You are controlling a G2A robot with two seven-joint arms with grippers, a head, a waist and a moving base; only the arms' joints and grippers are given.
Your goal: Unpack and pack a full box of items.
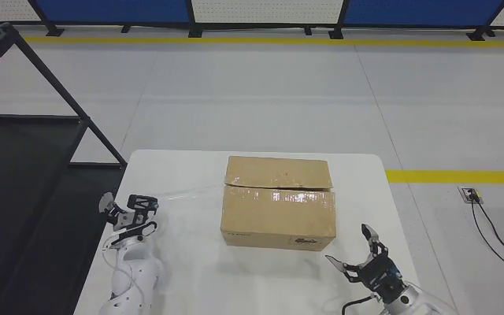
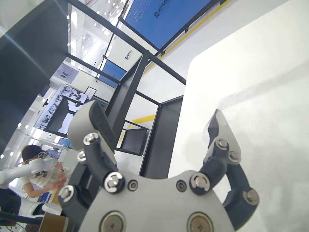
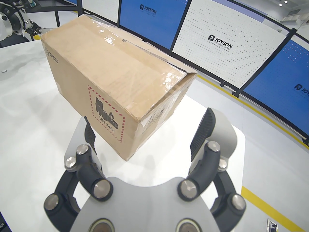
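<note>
The brown rectangular cardboard box (image 1: 278, 205), with glossy clear tape across its top, sits mid-table on the smooth white table (image 1: 181, 260). The right gripper (image 1: 348, 246) hovers empty near the box's near right corner, its ribbed black pads (image 3: 202, 131) spread wide. The left gripper (image 1: 127, 206) gapes empty by the table's left edge.

The top view looks steeply down from above the arms at the white surface (image 1: 189, 236) and the floor beyond. The left wrist view sits close behind the left end effector (image 2: 157, 112), tilted, and faces past the surface's corner toward a black rack (image 2: 128, 92). The right wrist view sits close behind the right end effector (image 3: 147, 118) and faces the box (image 3: 108, 73). The top view shares the rack, the box and both end effectors.
</note>
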